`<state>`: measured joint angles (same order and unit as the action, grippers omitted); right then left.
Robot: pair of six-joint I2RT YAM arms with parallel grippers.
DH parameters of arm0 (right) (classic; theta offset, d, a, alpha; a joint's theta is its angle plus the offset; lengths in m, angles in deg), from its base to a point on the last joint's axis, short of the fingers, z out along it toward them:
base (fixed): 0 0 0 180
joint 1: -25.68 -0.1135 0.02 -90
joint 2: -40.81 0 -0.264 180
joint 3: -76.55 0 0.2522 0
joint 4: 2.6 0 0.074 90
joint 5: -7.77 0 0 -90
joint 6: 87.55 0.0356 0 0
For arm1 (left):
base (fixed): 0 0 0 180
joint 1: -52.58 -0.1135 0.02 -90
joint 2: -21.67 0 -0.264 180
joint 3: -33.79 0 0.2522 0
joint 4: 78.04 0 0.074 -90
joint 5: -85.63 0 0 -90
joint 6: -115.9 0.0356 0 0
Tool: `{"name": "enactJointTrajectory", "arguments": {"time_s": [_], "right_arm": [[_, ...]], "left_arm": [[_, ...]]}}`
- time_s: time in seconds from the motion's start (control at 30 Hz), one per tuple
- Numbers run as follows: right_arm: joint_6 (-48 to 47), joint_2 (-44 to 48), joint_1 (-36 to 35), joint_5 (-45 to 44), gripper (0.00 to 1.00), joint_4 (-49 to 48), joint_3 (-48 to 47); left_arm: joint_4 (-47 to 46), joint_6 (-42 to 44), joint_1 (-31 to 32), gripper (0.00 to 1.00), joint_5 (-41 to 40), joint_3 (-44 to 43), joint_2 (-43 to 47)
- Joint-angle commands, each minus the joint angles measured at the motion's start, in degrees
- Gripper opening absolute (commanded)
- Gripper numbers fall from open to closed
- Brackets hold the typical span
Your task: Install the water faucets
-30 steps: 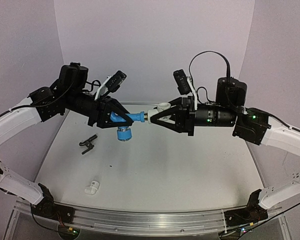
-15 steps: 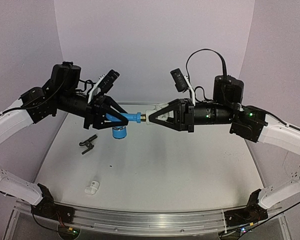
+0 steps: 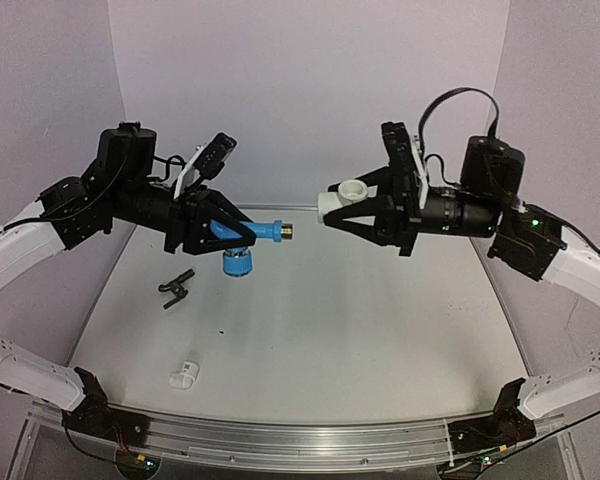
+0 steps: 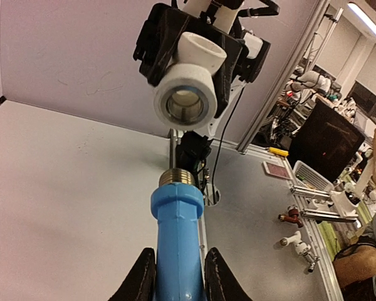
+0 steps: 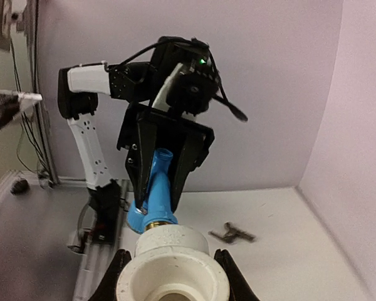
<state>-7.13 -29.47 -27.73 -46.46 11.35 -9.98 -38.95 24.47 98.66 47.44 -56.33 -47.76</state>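
Note:
My left gripper (image 3: 242,232) is shut on the blue water faucet (image 3: 255,233) and holds it in the air. The stem lies level and points right, its brass threaded tip (image 3: 287,230) is bare, and the ribbed knob (image 3: 237,263) hangs below. In the left wrist view the faucet (image 4: 177,232) rises between my fingertips (image 4: 143,276). My right gripper (image 3: 342,205) is shut on a white pipe fitting (image 3: 342,196), held a short gap to the right of the tip and slightly higher. The fitting's open socket (image 4: 185,103) faces the faucet. From the right wrist, the fitting (image 5: 169,263) hides the brass tip's end.
A small black part (image 3: 177,288) lies on the table's left side, and a loose white fitting (image 3: 184,374) lies near the front left. Purple walls close in the back and both sides. A metal rail (image 3: 280,450) runs along the near edge.
My right gripper has drawn the white fitting back to the right and slightly up, off the faucet's brass tip, which it met earlier. The left gripper with the faucet has shifted slightly left.

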Motion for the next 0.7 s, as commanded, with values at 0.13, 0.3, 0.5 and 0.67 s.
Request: {"name": "enactJointTrajectory", "arguments": {"time_s": [0.13, 0.3, 0.5, 0.67], "right_arm": [[-50.3, 9.1, 0.0, -1.1, 0.00, -2.7, 6.3], [-61.0, 10.5, 0.0, 0.3, 0.00, -4.8, 9.1], [-81.3, 12.7, 0.0, 2.6, 0.00, -4.7, 14.7], [-89.6, 13.2, 0.0, 2.4, 0.00, -8.4, 17.7]], "left_arm": [[-13.7, -23.0, 0.1, 0.00, 15.6, -3.4, -5.4], [-26.0, -35.2, 0.1, 0.00, 19.8, -0.4, -6.4], [-34.8, -47.1, 0.1, 0.00, 22.9, 0.0, -9.3], [-42.4, -54.9, 0.1, 0.00, 23.3, 3.6, -10.1]]}}
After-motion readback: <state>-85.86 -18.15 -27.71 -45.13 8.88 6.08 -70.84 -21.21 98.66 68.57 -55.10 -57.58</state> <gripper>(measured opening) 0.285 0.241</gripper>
